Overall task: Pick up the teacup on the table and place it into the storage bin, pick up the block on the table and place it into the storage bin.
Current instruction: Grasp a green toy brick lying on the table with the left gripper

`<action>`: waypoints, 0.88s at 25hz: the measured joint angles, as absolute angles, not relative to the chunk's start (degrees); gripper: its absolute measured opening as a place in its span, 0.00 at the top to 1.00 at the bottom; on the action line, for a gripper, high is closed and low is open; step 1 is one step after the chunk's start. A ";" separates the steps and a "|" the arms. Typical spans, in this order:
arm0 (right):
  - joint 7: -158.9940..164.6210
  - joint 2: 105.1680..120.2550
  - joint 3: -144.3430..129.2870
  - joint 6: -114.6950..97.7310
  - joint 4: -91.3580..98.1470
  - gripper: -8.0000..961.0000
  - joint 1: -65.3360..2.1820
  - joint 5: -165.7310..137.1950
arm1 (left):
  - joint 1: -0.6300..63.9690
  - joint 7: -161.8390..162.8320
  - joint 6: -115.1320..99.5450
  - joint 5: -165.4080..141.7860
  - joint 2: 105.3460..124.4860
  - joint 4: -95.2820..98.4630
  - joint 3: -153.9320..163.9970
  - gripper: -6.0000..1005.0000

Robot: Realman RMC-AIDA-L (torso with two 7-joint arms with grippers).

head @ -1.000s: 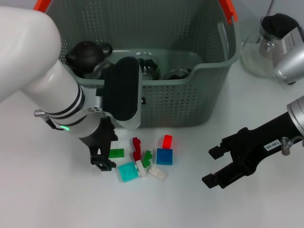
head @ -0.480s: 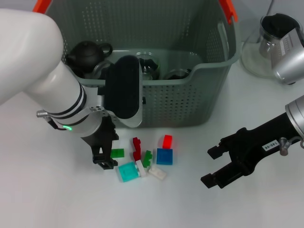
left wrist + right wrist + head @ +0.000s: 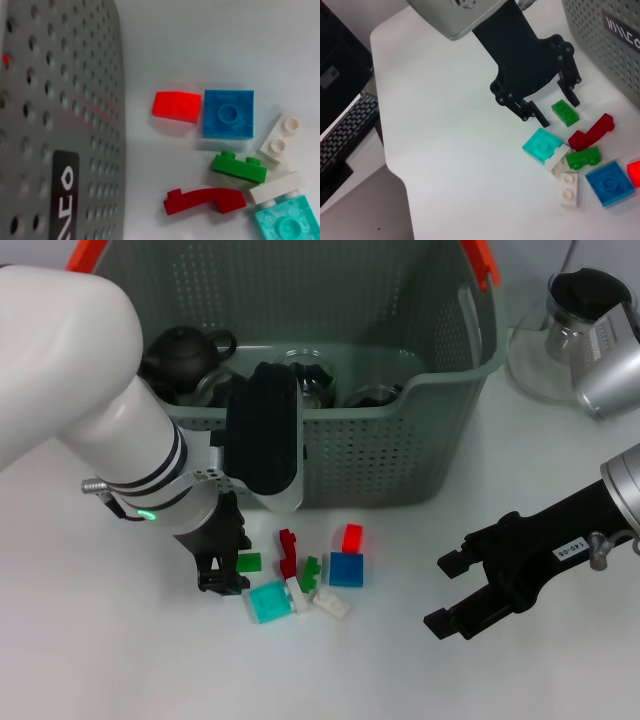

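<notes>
The storage bin [image 3: 400,440] stands at the back of the table, with a black teapot [image 3: 180,350] and glass cups [image 3: 310,380] inside. No teacup shows on the table. Several blocks lie in front of the bin. My left gripper [image 3: 228,565] is open and low over the table, its fingers straddling a small green block [image 3: 248,562]. The right wrist view shows that gripper [image 3: 558,109] and the block [image 3: 565,112] between its fingers [image 3: 535,112]. My right gripper [image 3: 450,590] is open and empty at the right.
The other blocks are a teal [image 3: 268,601], a dark red [image 3: 288,552], a green [image 3: 311,572], a blue [image 3: 346,569], a red [image 3: 352,537] and two white ones [image 3: 330,604]. A glass pitcher [image 3: 560,340] stands at the back right. The bin's black label [image 3: 64,195] faces the blocks.
My left gripper has closed further around the small green block. The right arm and the blocks have not moved.
</notes>
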State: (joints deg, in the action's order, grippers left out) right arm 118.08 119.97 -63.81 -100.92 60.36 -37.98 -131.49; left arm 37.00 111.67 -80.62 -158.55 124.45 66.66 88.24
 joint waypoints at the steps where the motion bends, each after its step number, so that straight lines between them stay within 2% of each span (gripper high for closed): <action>1: 118.08 119.97 -63.81 -100.92 60.36 0.02 -37.97 -131.49 | 37.00 111.71 -80.62 -158.55 124.45 66.62 88.25 0.55; 12: 117.94 119.90 -63.87 -100.22 60.37 0.02 -37.66 -131.54 | 38.09 112.25 -80.10 -158.43 124.54 64.53 88.19 0.56; 22: 117.93 119.88 -64.03 -99.62 60.38 0.02 -37.40 -131.67 | 38.96 112.98 -79.66 -158.60 124.47 63.40 88.00 0.62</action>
